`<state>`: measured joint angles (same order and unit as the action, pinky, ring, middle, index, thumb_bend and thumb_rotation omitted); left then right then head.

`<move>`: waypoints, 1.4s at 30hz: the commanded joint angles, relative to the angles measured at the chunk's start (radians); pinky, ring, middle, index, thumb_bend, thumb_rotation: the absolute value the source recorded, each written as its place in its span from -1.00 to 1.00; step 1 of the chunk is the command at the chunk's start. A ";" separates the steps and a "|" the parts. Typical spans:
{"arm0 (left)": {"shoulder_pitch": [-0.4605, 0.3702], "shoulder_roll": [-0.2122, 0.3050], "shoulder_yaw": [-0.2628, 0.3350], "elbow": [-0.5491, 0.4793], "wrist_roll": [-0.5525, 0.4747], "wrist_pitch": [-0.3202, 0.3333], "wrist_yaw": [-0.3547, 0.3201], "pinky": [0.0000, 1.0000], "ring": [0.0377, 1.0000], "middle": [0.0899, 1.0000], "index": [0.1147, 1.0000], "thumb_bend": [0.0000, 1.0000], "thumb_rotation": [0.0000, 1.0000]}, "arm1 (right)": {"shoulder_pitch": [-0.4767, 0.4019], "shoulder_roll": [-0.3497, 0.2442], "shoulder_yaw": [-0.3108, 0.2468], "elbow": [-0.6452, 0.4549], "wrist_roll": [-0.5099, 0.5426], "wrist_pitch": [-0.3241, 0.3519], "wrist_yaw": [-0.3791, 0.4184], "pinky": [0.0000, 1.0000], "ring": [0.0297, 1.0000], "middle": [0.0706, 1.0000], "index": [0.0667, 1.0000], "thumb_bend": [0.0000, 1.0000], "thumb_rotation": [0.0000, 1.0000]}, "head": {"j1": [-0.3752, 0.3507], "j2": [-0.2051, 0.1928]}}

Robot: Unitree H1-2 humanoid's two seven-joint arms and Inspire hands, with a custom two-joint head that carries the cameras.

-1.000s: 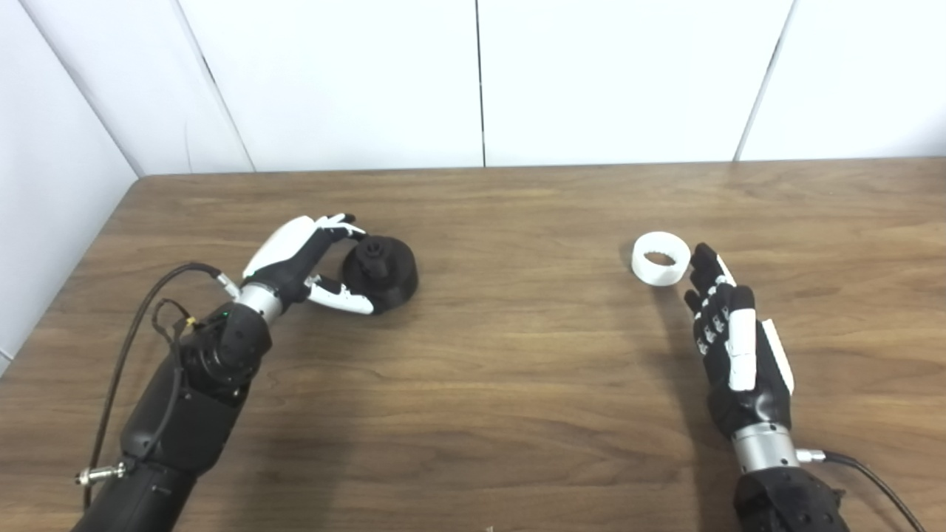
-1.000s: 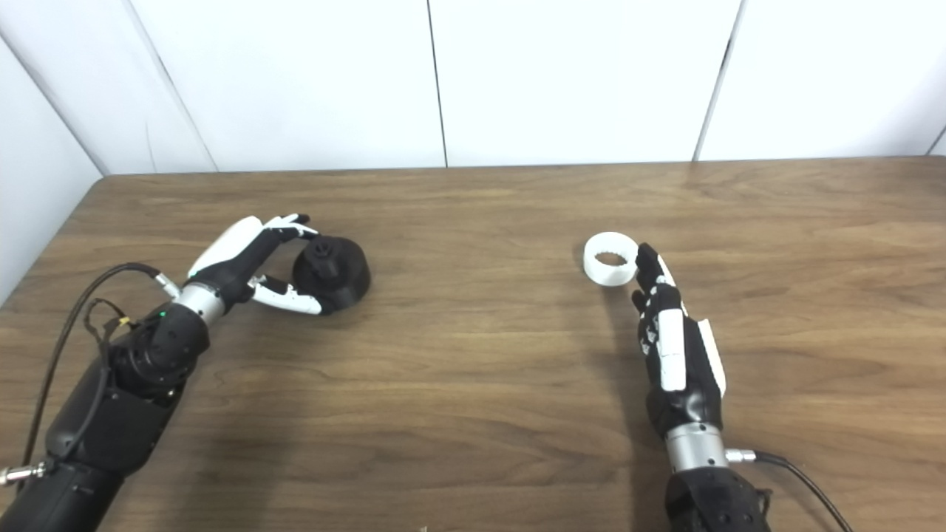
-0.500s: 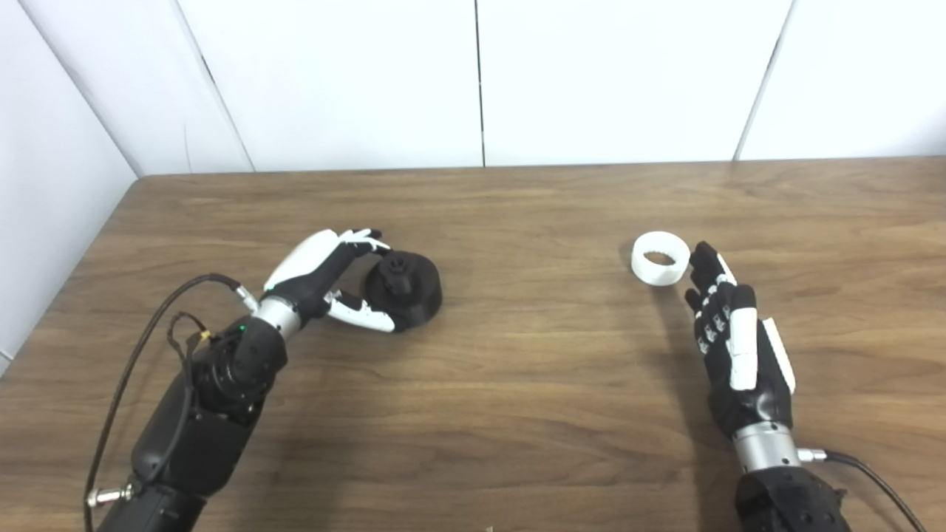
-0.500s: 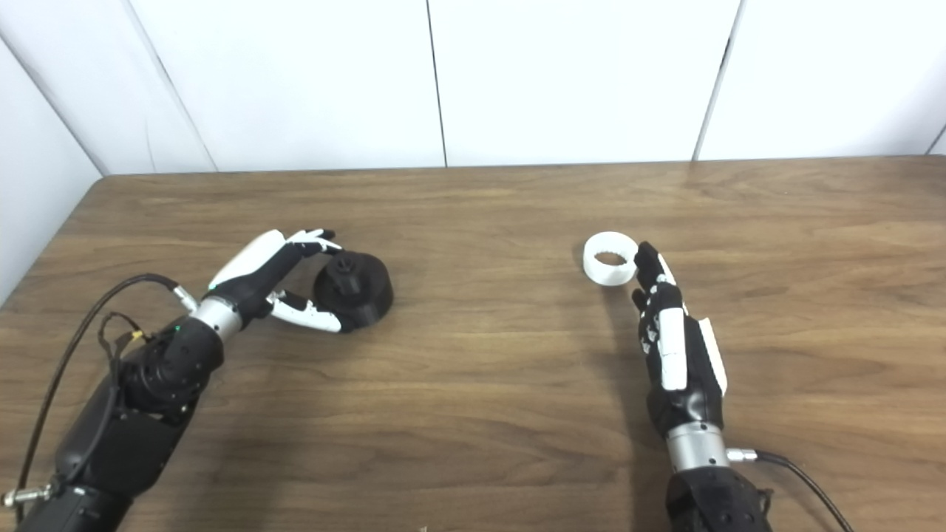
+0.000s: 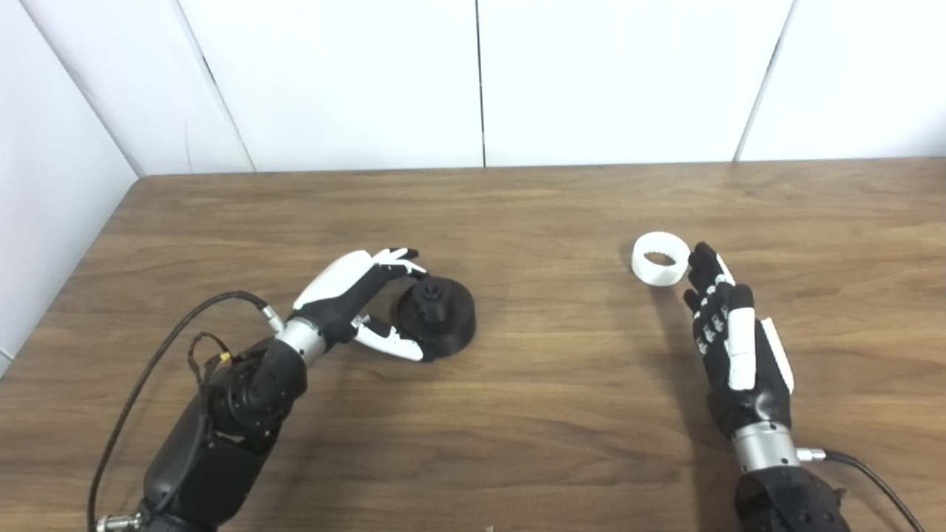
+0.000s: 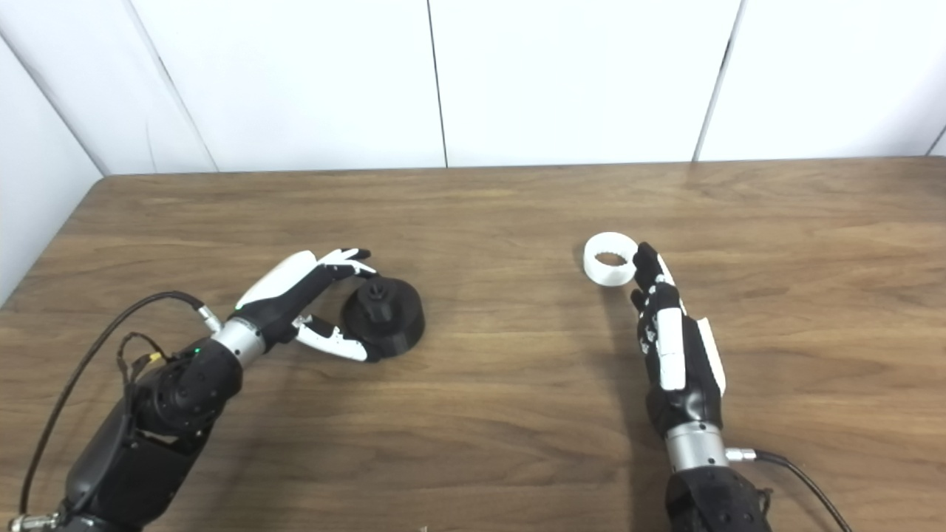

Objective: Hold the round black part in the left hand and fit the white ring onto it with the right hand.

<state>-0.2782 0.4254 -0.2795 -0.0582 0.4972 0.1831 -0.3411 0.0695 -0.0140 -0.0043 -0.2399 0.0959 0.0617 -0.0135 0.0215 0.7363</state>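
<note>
The left hand (image 5: 355,295) cups the black part (image 5: 437,316) on the table (image 5: 517,414), fingers (image 5: 399,258) arched over its far edge and thumb (image 5: 392,341) along its near edge, open around its sides. The ring (image 5: 660,258) lies flat, well to the right of the black part with bare wood between them. The right hand (image 5: 732,347) hovers with fingers straight and holds nothing, its fingertips near the ring; whether they touch is unclear.

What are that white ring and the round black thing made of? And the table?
White ring: likely matte plastic, no shine, toothed inner edge. Round black part: seemingly dull black plastic, moulded central knob. Table: wood-grain surface, whether solid wood or laminate is unclear.
</note>
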 commanded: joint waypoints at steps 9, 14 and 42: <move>0.018 -0.014 -0.041 -0.064 0.030 -0.023 -0.013 0.91 1.00 0.94 0.32 0.49 -0.53 | 0.027 0.004 0.005 -0.039 -0.005 -0.002 0.009 1.00 1.00 0.93 0.91 0.43 1.00 | -0.002 0.003; 0.028 -0.026 -0.062 -0.076 0.036 -0.038 -0.009 0.85 1.00 0.94 0.31 0.50 -0.52 | 0.027 0.010 0.005 -0.044 -0.007 -0.002 0.004 1.00 1.00 0.93 0.91 0.43 1.00 | -0.004 0.005; 0.094 -0.063 -0.139 -0.131 0.057 -0.103 -0.032 0.84 1.00 0.95 0.32 0.51 -0.43 | 0.040 0.013 0.003 -0.058 -0.011 0.001 0.001 1.00 1.00 0.94 0.91 0.41 1.00 | -0.011 0.016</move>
<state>-0.1904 0.3595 -0.3965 -0.1791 0.5375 0.0988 -0.3550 0.0691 -0.0133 -0.0028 -0.2567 0.0814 0.0761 -0.0156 0.0107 0.7516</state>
